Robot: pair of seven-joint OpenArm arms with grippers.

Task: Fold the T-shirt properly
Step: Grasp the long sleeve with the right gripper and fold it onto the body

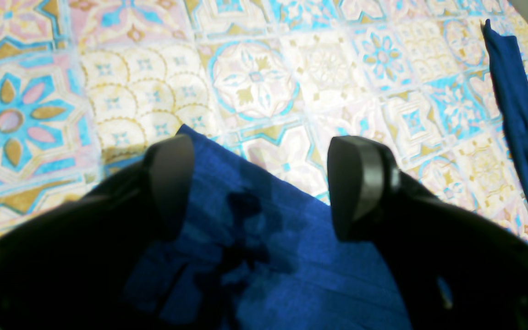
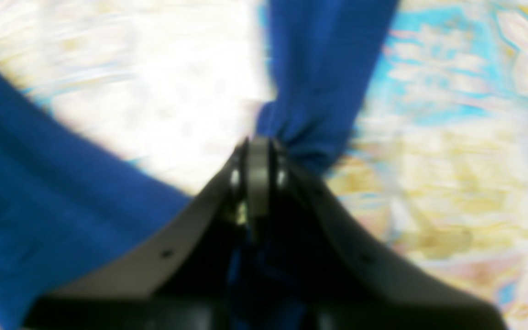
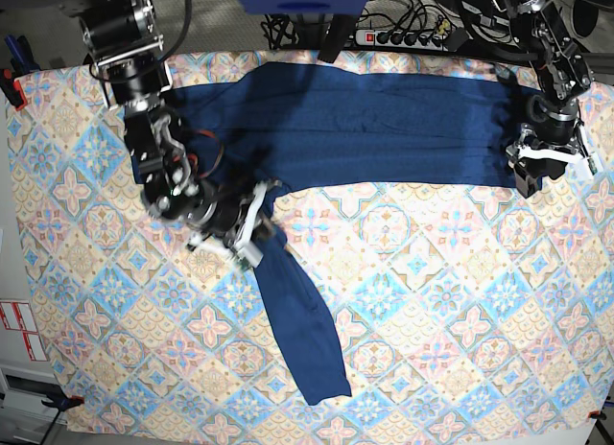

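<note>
While the T-shirt [image 3: 384, 128] lies as a long band along the table's twelve o'clock edge, the right gripper [image 3: 251, 226] pinches its sleeve, apparently near the shoulder; that sleeve runs toward five o'clock. The left gripper [image 3: 549, 165] hovers spread over the far end.

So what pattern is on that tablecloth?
The tablecloth has pastel floral tiles in blue, pink and gold; clearest in the base view.

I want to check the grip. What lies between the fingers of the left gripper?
In the left wrist view, the open left gripper has an edge of the T-shirt lying between its fingers, with patterned tablecloth beyond it.
</note>
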